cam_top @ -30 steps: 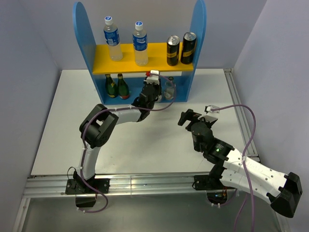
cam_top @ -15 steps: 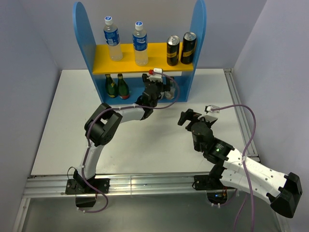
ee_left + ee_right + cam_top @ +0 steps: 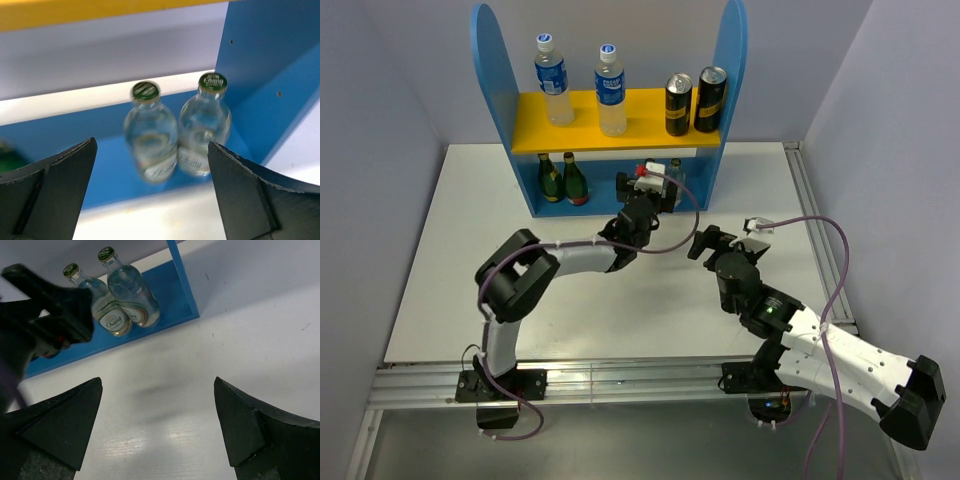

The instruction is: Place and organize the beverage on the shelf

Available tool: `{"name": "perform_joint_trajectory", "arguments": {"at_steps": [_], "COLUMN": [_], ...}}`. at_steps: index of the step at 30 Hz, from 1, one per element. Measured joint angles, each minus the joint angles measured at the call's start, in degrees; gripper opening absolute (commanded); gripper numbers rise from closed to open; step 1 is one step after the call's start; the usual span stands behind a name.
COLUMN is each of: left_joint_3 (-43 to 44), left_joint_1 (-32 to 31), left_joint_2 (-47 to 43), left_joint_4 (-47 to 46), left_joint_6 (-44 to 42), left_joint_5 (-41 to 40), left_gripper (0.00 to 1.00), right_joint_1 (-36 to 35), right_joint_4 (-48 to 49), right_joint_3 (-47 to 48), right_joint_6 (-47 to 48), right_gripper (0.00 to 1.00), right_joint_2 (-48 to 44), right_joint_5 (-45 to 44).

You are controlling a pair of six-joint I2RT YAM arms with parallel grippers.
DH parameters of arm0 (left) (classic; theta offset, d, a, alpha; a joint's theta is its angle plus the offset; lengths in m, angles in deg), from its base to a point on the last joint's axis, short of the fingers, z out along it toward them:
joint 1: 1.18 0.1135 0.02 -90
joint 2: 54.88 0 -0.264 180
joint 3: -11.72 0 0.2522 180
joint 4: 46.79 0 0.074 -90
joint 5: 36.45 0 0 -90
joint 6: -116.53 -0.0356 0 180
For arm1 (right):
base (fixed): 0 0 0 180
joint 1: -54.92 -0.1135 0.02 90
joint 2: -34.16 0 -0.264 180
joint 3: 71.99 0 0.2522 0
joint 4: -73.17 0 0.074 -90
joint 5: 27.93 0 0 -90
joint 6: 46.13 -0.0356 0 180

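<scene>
Beverage: six small bottles, all standing upright on the shelf [image 3: 492, 60].
Short clear bottles [image 3: 150, 137]: two side by side, touching or nearly so, at the right end of the blue base [image 3: 100, 155], close to the right side panel.
Handling: they look like glass filled with clear liquid, so probably heavy for their size, stiff, smooth and slippery. A knock from a finger could tip one into its neighbour.
Where to hold: best across the straight labelled body below the shoulder, not at the narrow neck or dark cap.
Green glass bottles [image 3: 551, 178]: a pair at the left end of the base, well apart from the clear pair; they likely handle the same way.
Blue-labelled bottles [image 3: 551, 80]: two on the left half of the yellow upper board [image 3: 640, 118], probably thin plastic that is lighter and gives under a squeeze.
Cans [image 3: 679, 104]: two black-and-gold ones on the right half of that board.
Left gripper [image 3: 152, 150]: fingers spread wide with nothing between them, just in front of the base and facing the clear pair.
Right gripper [image 3: 157, 385]: wide open and empty, above the table [image 3: 450, 260], apart from the shelf.
Stage: placing looks done, and at most some tidying of the spacing remains.
</scene>
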Motion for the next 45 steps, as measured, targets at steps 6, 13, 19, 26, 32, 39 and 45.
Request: {"name": "perform_joint_trajectory", "arguments": {"at_steps": [6, 13, 19, 26, 32, 39, 45], "left_joint_3": [-9.1, -16.0, -11.0, -3.0, -1.6, -1.7, -1.9], "left_joint_1": [-4.8, -13.0, -21.0, -22.5, -22.5, -22.5, -22.5], "left_joint_2": [-14.3, -41.5, -61.3, -75.8, -77.6, -77.5, -77.5], "left_joint_4": [7.6, 41.6, 67.1, 75.8, 78.4, 80.5, 80.6], "left_joint_6": [1.6, 22.1, 32.5, 31.8, 30.2, 29.2, 28.8], "left_joint_5": [-8.9, -17.2, -21.9, -24.7, -25.8, -25.9, -26.3], "left_gripper": [0.96, 0.99, 0.99, 0.99, 0.99, 0.99, 1.00], "right_joint_1": [0.0, -3.6, -7.1, -7.1, -7.1, -7.1, -7.1], "right_joint_4": [0.3, -8.9, -15.3, -21.0, -25.4, -28.2, -28.5], "right_joint_3": [-1.7, 5.0, 24.7, 42.4, 44.6, 44.7, 44.8], "right_joint_6": [0.0, -0.6, 2.6, 7.5, 9.4, 10.4, 10.8], "right_gripper": [0.96, 1.00, 1.00, 1.00, 1.00, 1.00, 1.00], "right_joint_2": [0.4, -4.5, -9.7, -9.5, -8.5, -7.6, -7.0], "right_joint_5": [0.5, 1.7, 7.0, 14.8, 17.4, 18.9, 18.9]}}
